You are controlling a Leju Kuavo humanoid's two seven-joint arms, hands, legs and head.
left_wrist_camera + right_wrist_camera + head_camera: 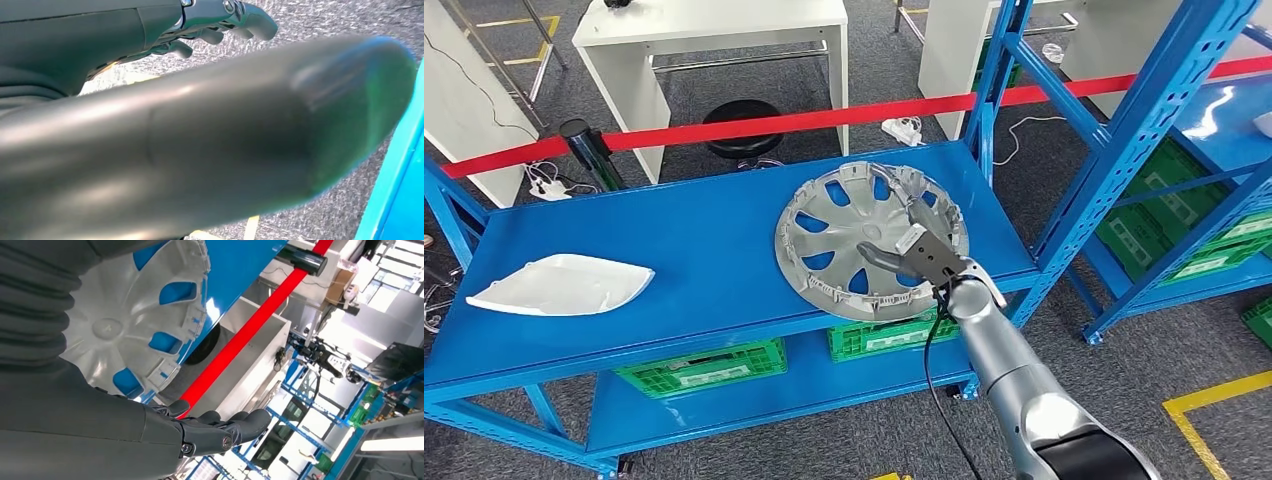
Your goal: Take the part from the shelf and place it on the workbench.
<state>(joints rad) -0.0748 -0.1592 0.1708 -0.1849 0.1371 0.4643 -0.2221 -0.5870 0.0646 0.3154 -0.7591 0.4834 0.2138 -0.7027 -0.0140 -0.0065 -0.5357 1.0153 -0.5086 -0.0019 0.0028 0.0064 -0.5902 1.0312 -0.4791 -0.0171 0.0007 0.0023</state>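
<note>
Head view: right hand over the wheel cover; wrist view shows its fingers straight, holding nothing.

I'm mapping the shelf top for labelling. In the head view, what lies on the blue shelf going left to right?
White part → silver wheel cover → right hand, at the cover's right rim.

white panel — shelf left | red tape | black stool
</note>
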